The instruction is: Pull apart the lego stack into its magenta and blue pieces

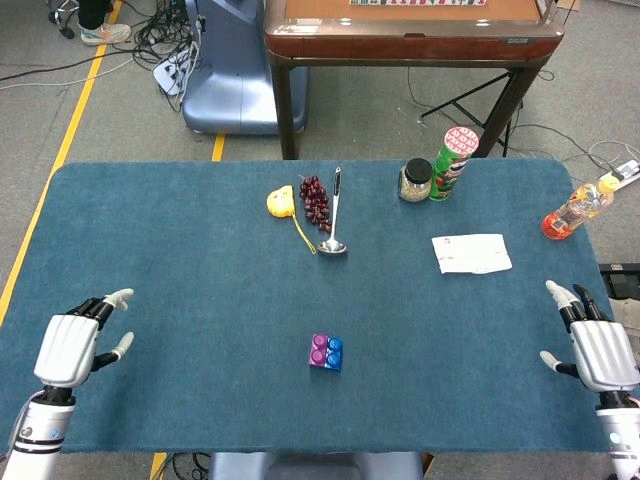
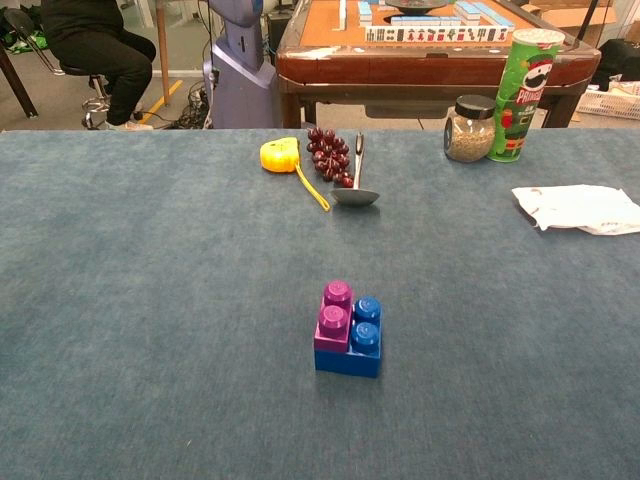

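The step in hand looks like the approach: both hands sit at the near corners of the table (image 1: 180, 300), well apart from the stack (image 1: 326, 352), which lies near the middle of the front half. The left hand (image 1: 72, 348) is empty with fingers spread; the right hand (image 1: 595, 352) is likewise empty and released, fingers extended (neither shows in the chest view).

To do this well, each hand should probably come in from its own side and take a separate brick. The magenta brick (image 2: 334, 322) sits on the left half of the stack, so the left hand suits it; the blue brick (image 2: 352, 352) is the lower, wider piece and wants the right hand pinning it low, at its exposed right side. A pinch on the magenta brick's upper faces and a lift with a slight rocking tilt should break the studs free more easily than a straight pull. The grips must not overlap both bricks.

The stack is small and blocky: the blue base shows two studs on its right, and the magenta piece covers the left with two studs of its own. Whether the magenta brick is seated fully down is hard to tell from here.
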